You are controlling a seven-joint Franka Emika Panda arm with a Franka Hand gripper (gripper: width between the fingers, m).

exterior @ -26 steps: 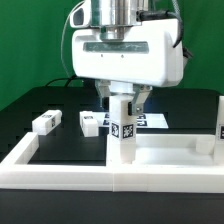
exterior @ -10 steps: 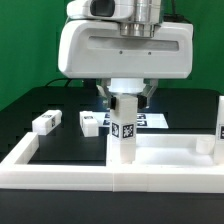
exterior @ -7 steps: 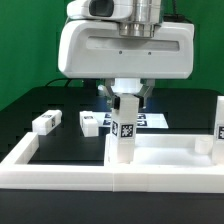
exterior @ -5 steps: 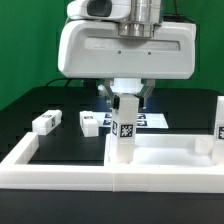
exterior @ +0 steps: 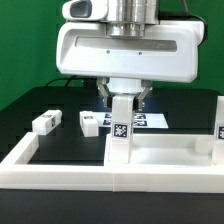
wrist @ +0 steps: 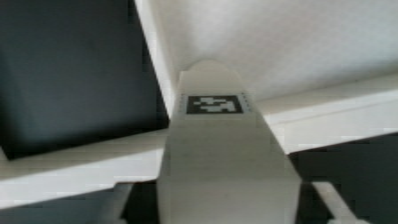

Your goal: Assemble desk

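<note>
A white leg [exterior: 121,125] with a square tag stands upright on the near corner of the white desk tabletop [exterior: 175,152]. My gripper [exterior: 122,98] hangs straight over it, its two fingers on either side of the leg's top and shut on it. A second leg [exterior: 220,120] stands upright at the tabletop's corner at the exterior view's right. In the wrist view the held leg [wrist: 222,150] fills the middle, running down to the tabletop [wrist: 285,40]. One finger [wrist: 327,198] shows on each side of it.
Two loose legs [exterior: 45,122] [exterior: 91,122] lie on the black surface at the exterior view's left. The marker board [exterior: 152,120] lies behind the gripper. The long white rim [exterior: 60,178] runs along the front.
The hand has turned about its vertical axis since the earliest frame. In the last half second it stayed in about the same place.
</note>
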